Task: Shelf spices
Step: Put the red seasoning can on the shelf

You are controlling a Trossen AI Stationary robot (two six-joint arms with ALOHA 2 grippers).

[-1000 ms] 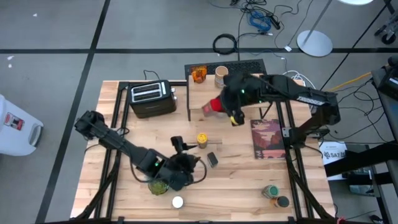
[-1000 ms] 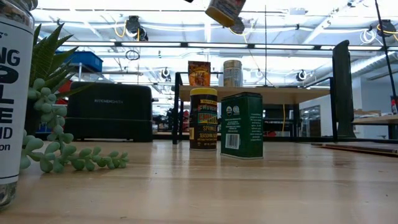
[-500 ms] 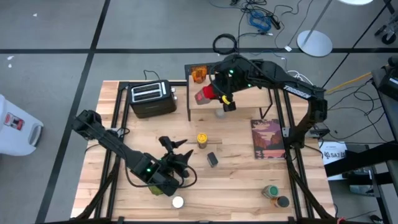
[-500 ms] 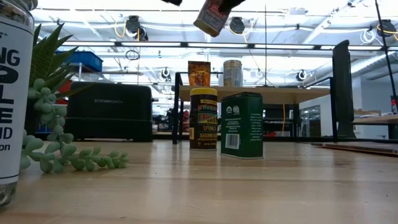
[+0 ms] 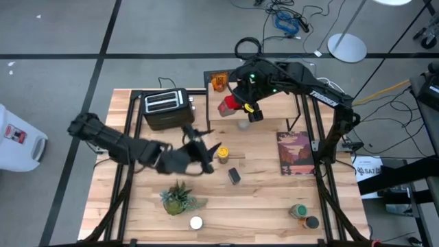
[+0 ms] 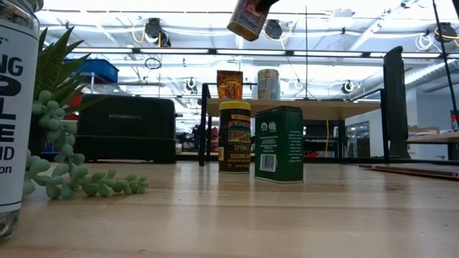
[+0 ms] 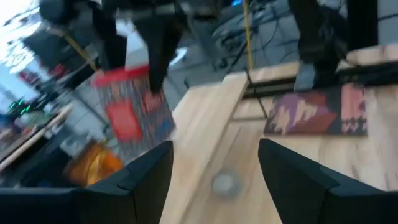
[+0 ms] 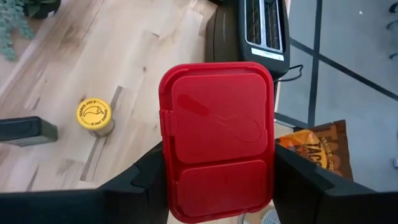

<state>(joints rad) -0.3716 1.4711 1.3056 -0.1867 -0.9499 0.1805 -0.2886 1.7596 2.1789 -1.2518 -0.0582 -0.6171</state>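
Observation:
My right gripper [image 5: 240, 106] hangs over the shelf [image 5: 274, 116], shut on the red tin [image 5: 228, 104], which shows tilted at the top of the low view [image 6: 247, 16]. An orange pouch [image 5: 219, 82] stands on the plank's far left corner, and the low view shows a tan-lidded jar [image 6: 268, 84] beside it. The yellow-lidded jar [image 5: 223, 154] and the dark square tin [image 5: 234, 175] stand on the table in front of the shelf. My left gripper [image 5: 208, 142] hovers open and empty just left of the yellow-lidded jar, pointing at the shelf. My right gripper pinches the red tin between its two fingers [image 8: 143, 180], one on each of two opposite sides [image 8: 166, 186] just below the lid. The fingers come slanting down from above, past the lid end. The tin is tilted and lifted clear above the shelf plank.
A black toaster [image 5: 167, 106] stands left of the shelf. A potted plant [image 5: 178, 199] and a white-capped shaker [image 5: 196, 222] sit near the front edge, two more jars [image 5: 302, 213] at the front right. A patterned book [image 5: 295, 152] lies right of centre.
My left gripper has risen from over the plant and swung toward the far edge, ending beside the yellow-lidded jar; the plant stays put. My right gripper carried the red tin toward the shelf's far left part, tipping it further, then held still.

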